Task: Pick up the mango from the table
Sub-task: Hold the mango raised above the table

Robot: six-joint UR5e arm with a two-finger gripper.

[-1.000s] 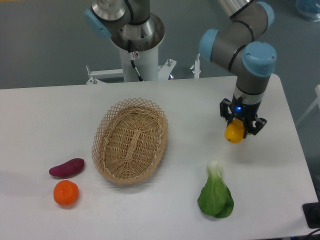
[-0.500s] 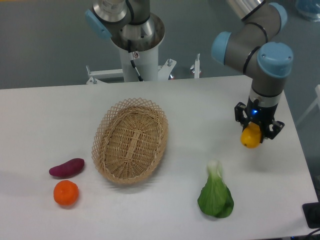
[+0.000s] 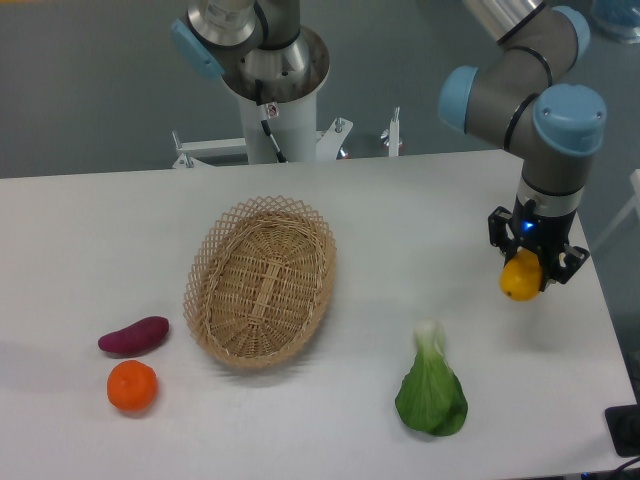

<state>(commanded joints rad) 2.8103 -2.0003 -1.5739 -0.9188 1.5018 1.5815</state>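
Note:
The mango point(image 3: 521, 279), a glossy yellow-orange fruit, hangs between the black fingers of my gripper point(image 3: 530, 272) near the right side of the white table point(image 3: 400, 210). The gripper is shut on it and points down at a slight tilt. The fruit's upper part is hidden by the fingers; its lower end shows below them, well above the tabletop.
A wicker basket point(image 3: 261, 281) lies in the middle of the table. A purple sweet potato point(image 3: 134, 335) and a round orange fruit point(image 3: 132, 386) sit at the front left. A green bok choy point(image 3: 432, 384) lies front right. The table's right edge is close to the gripper.
The gripper has carried the mango steadily to the right and slightly toward the front. Its hold on the fruit is unchanged, and nothing else on the table has moved.

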